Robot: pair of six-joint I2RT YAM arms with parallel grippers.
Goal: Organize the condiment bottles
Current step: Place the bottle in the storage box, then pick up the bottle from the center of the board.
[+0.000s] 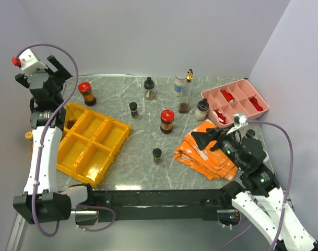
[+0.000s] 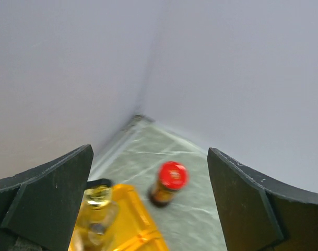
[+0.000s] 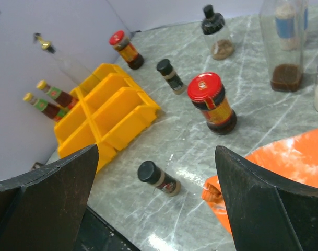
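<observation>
Several condiment bottles stand on the marble table: a red-capped jar (image 1: 86, 93) at the back left, another red-capped jar (image 1: 167, 121) in the middle, small black-capped bottles (image 1: 133, 109) (image 1: 157, 155), a black-topped shaker (image 1: 149, 88), a tall gold-spout bottle (image 1: 186, 94) and a white-lidded jar (image 1: 201, 110). My left gripper (image 1: 58, 67) is raised at the back left, open and empty; its view (image 2: 149, 157) shows the back red-capped jar (image 2: 169, 183) and a clear gold-topped bottle (image 2: 98, 209) in the bin. My right gripper (image 1: 200, 138) is open and empty above the orange packets.
Yellow plastic bins (image 1: 91, 141) lie at the left; two yellow-capped bottles (image 3: 49, 99) sit beyond them by the wall. Orange packets (image 1: 208, 157) lie under my right gripper. A pink divided tray (image 1: 252, 97) with red items stands at the back right. Walls close in on the left, back and right.
</observation>
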